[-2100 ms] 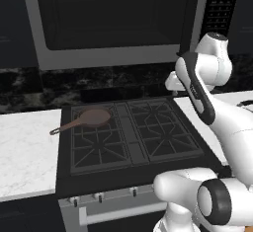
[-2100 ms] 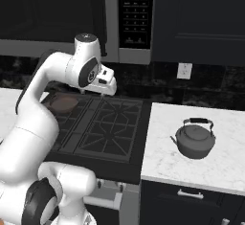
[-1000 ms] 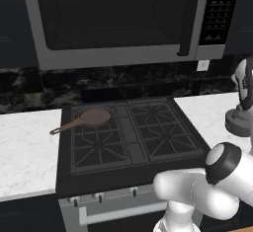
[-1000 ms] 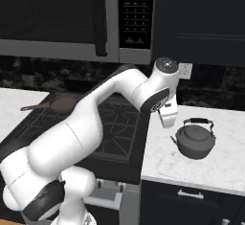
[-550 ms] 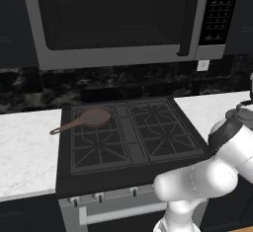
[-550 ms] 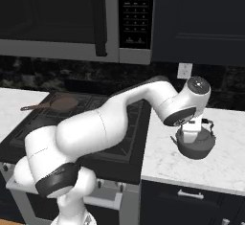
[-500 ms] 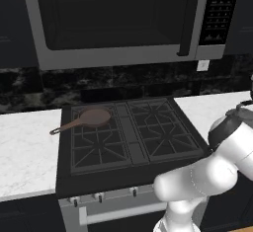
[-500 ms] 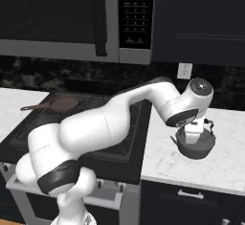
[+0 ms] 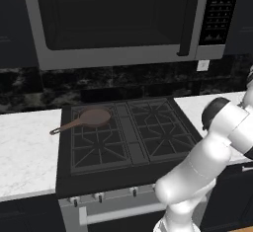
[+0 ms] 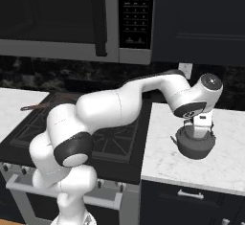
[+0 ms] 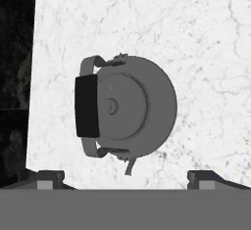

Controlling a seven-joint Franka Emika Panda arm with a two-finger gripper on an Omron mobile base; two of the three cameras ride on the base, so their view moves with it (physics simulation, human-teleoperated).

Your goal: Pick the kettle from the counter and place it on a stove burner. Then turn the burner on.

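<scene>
The grey kettle (image 10: 195, 146) sits upright on the white marble counter (image 10: 227, 164) to the right of the stove. My gripper (image 10: 201, 129) hangs straight over it, pointing down, close above its dark arched handle. From the hand view, the kettle (image 11: 131, 105) lies directly below with its handle (image 11: 87, 105) off to the left of the lid knob. The gripper (image 11: 125, 177) is open, its fingertips (image 11: 45, 177) wide apart with nothing between them. The four black stove burners (image 9: 165, 144) lie on the dark cooktop, left of the kettle.
A brown frying pan (image 9: 90, 118) rests on the rear left burner, handle pointing left. Small silver knobs (image 9: 99, 197) line the stove front. A microwave (image 9: 113, 21) hangs above the cooktop. More white counter (image 9: 24, 152) lies left of the stove.
The arm has swung right, from over the stove to the counter, and the hand now sits low above the kettle. The jaws have stayed open.
</scene>
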